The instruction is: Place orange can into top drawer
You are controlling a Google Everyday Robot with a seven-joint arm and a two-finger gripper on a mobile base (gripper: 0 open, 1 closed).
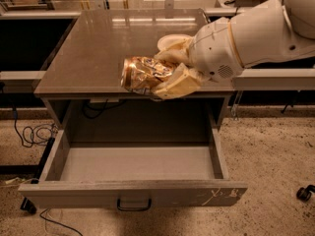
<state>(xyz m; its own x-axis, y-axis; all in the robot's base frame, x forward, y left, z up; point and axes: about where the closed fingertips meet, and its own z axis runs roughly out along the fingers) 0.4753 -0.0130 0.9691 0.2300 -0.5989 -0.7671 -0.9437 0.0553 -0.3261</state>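
My gripper (165, 73) is shut on the orange can (141, 74), a shiny gold-orange and brown can held on its side. It hangs above the front edge of the cabinet top, over the back of the top drawer (133, 193). The drawer is pulled out wide, grey and shallow, with a dark curved handle (134, 205) on its front and white scratches at the right end. Its inside shows nothing in it. The white arm comes in from the upper right.
A white bowl (171, 41) sits on the grey cabinet top (98, 48), partly hidden behind the gripper. Cables (32, 132) lie on the speckled floor at the left. A caster wheel (305, 192) stands at the far right.
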